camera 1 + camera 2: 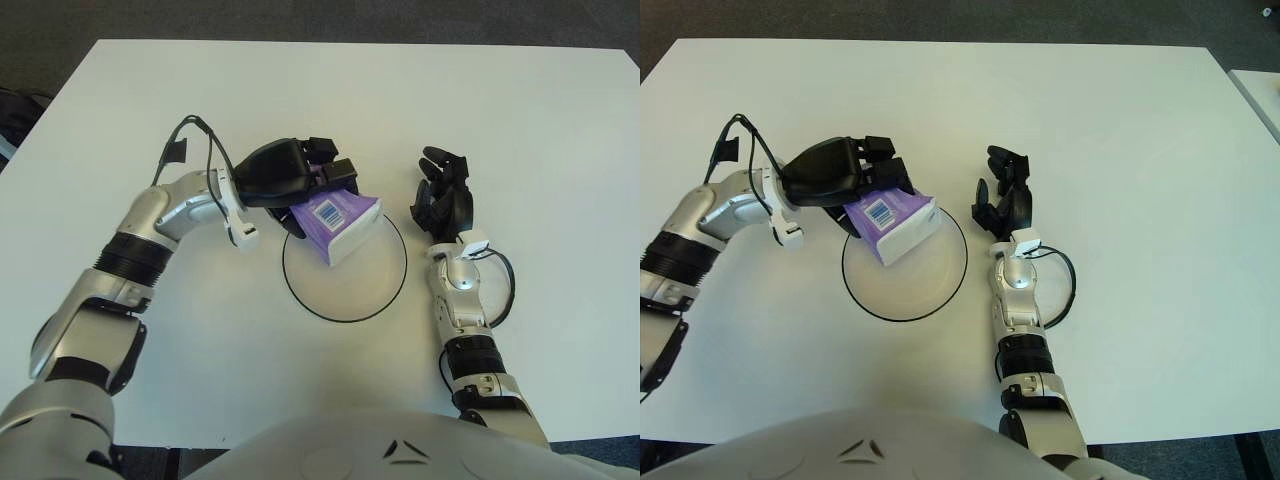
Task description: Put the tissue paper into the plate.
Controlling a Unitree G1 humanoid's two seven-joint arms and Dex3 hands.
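A purple and white tissue pack (340, 221) is held tilted over the upper part of a white plate with a black rim (352, 317). My left hand (300, 176) is shut on the pack's upper left end, at the plate's top left edge. The pack's white lower end hangs over the plate's inside; I cannot tell whether it touches the plate. My right hand (442, 196) shows just right of the plate, fingers loosely curled, holding nothing.
The white table (520, 120) carries the plate near its middle. Its front edge lies near my body, its far edge at the top. A dark floor shows beyond the table edges.
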